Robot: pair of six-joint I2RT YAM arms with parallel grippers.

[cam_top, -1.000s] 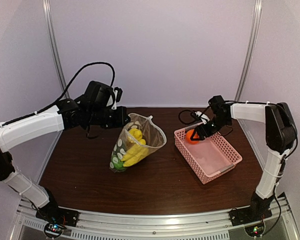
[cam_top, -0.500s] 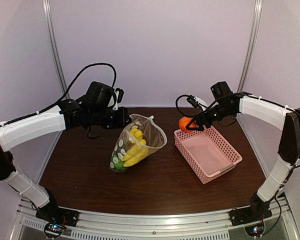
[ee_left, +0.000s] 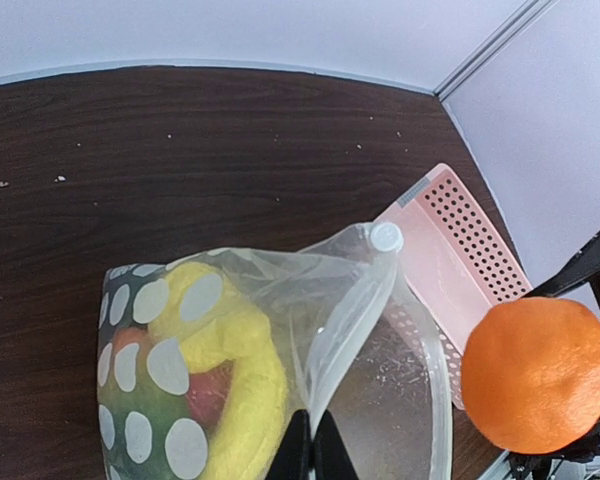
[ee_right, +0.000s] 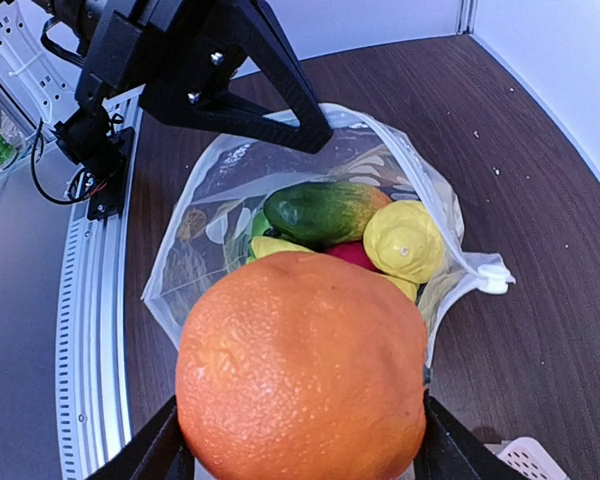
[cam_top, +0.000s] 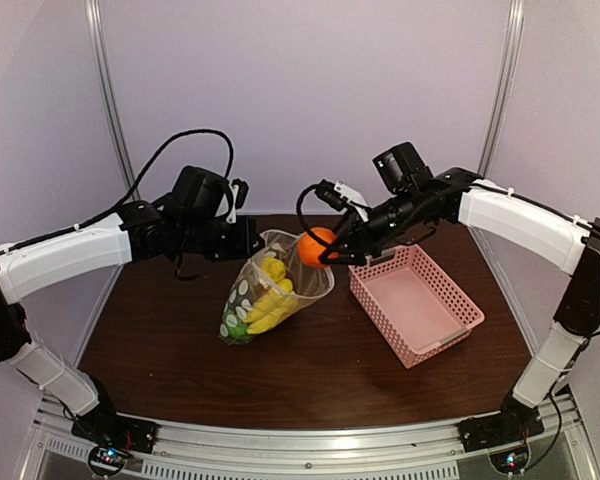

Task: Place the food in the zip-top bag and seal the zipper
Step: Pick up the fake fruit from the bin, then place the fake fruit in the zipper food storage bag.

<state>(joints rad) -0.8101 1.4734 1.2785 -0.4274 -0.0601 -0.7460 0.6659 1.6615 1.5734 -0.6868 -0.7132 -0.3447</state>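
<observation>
**mo_k:** Noticed the latest move? Carried the toy orange [cam_top: 317,246] clean out of the pink basket [cam_top: 410,305] and across to the left in about a second. Now hanging right over the open mouth of the zip-top bag [cam_top: 242,292].

**rin:** Yep, seen it. Pinched in the right tool [cam_top: 327,251], fingers spread fairly wide around that ball. Looks lined up from the wrist view too. Straight above the lemon [ee_right: 404,240], a green vegetable [ee_right: 320,212] and a bit of red apple [ee_right: 355,256] already inside.

**mo_k:** And the left tool [ee_left: 311,452]?

**rin:** Pressed tight on the bag's rim, same spot as a second ago, holding the mouth up off the counter [cam_top: 160,340]. Hasn't budged. Bananas [ee_left: 250,385] packed in below as well.

**mo_k:** So, nearly done with the filling part?

**rin:** Probably the last piece to go in, though can't swear to it, what with the basket's near wall hiding a corner. Just needs lowering and letting go. Then on to the zipper. Slider tab [ee_left: 385,237] parked at the far end of the mouth, strip wide open, not sealed at all yet.
</observation>
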